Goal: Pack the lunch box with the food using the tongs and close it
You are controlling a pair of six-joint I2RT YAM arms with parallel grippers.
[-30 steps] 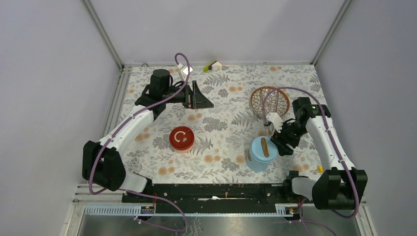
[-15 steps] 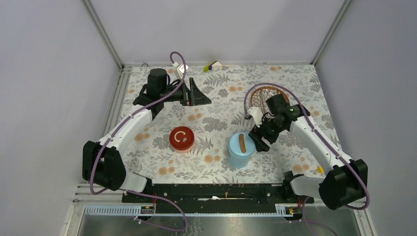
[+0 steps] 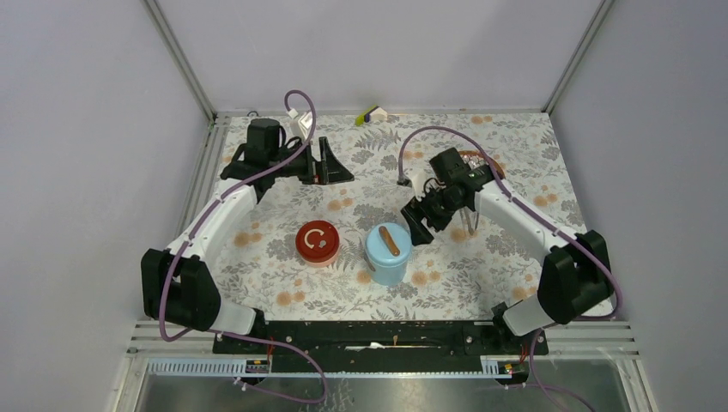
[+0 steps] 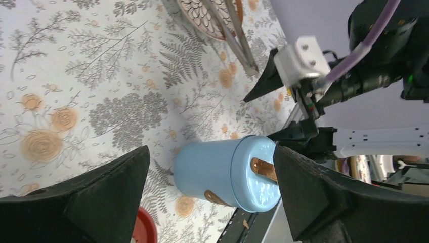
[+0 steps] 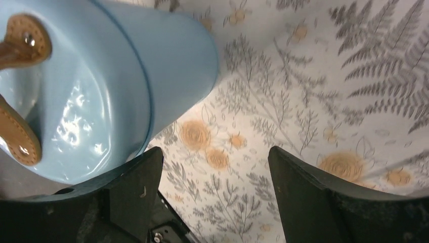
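The light-blue lunch box (image 3: pixel 386 254) stands shut in the middle of the table, its brown strap across the lid. It also fills the upper left of the right wrist view (image 5: pixel 106 76) and shows in the left wrist view (image 4: pixel 227 169). My right gripper (image 3: pixel 418 232) (image 5: pixel 215 150) is open just right of it, the box lying outside its left finger and nothing between the fingers. My left gripper (image 3: pixel 339 163) (image 4: pixel 211 152) hangs open at the back left, far from the box. The tongs (image 4: pixel 238 38) rest across the patterned dish (image 4: pixel 202 12). The food is out of view.
A red round disc with a white mark (image 3: pixel 317 243) lies left of the lunch box. The patterned dish (image 3: pixel 477 159) at the back right is mostly hidden behind my right arm. A small yellow and purple object (image 3: pixel 371 114) sits at the back edge.
My right arm swept left, pushing the lunch box from the front right to the middle of the table, and its jaws widened. My left gripper drew back slightly to the left.
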